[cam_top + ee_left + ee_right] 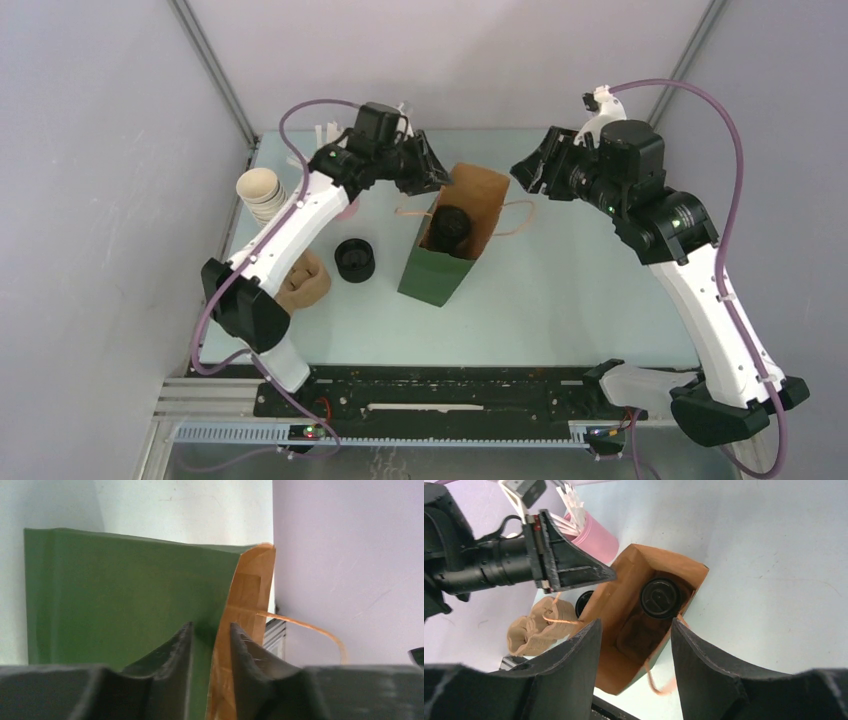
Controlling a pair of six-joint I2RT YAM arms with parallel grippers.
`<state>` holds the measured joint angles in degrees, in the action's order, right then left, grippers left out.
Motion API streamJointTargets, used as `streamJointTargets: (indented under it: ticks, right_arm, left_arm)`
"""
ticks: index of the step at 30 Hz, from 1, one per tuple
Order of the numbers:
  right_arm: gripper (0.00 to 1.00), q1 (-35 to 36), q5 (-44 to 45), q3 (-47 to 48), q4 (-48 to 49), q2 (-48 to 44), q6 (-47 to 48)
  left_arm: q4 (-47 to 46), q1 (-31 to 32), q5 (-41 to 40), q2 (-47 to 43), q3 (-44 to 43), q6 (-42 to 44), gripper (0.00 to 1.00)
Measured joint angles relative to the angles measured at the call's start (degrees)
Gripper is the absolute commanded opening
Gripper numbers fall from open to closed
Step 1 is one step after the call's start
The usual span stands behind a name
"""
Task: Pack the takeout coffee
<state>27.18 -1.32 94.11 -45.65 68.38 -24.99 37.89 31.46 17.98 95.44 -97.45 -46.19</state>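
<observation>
A green paper bag (437,270) with a brown inside stands open in the middle of the table. The takeout coffee (452,225), a dark cup with a black lid (660,597), sits inside it. My left gripper (440,172) is at the bag's far rim; in the left wrist view its fingers (187,645) stand slightly apart, one on either side of the bag's (115,595) wall, so it is open. My right gripper (525,172) hovers to the right of the bag's mouth and above it, open and holding nothing (636,622).
A stack of lidless cups (262,192) lies at the far left. A squat stack of black lids (353,260) and a tan pulp cup carrier sit left of the bag. A pink holder of white sticks (591,535) stands behind. The bag's handle (515,215) loops out to the right.
</observation>
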Motion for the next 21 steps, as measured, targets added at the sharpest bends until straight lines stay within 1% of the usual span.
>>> streamJointTargets:
  ticks: [2, 4, 6, 8, 11, 13, 18, 21]
  right_arm:
    - [0.62, -0.22, 0.31, 0.17, -0.07, -0.59, 0.04]
    - [0.62, -0.46, 0.61, 0.44, -0.31, -1.2, 0.2]
    - [0.62, -0.59, 0.74, 0.74, -0.59, -1.6, 0.33]
    - [0.62, -0.92, 0.81, 1.09, -0.9, -1.95, 0.59]
    - [0.63, -1.4, 0.87, 1.25, -1.42, -2.27, 0.92]
    - [0.63, -1.7, 0.87, 1.25, -1.95, -2.4, 1.31]
    - [0.63, -2.19, 0.87, 1.33, -3.28, -2.58, 2.19]
    - [0.63, -2.43, 0.87, 1.33, -3.89, -2.99, 2.64]
  left_arm:
    - [3.61, -1.03, -0.72, 0.28, -3.26, 0.83, 0.66]
    - [8.24, -2.08, -2.05, 1.01, -8.98, 2.38, 0.75]
    - [13.16, -2.86, -4.09, 2.36, -16.39, 4.48, 0.78]
    - [18.6, -3.82, -6.4, 4.63, -26.93, 6.8, 0.8]
    - [23.08, -5.51, -9.57, 4.79, -35.74, 9.38, 0.8]
    - [24.7, -7.37, -12.0, 2.56, -36.24, 10.6, 0.8]
    - [25.44, -15.87, -17.84, -6.67, -25.29, 12.41, 0.77]
    - [25.66, -20.11, -20.48, -8.39, -21.73, 13.31, 0.75]
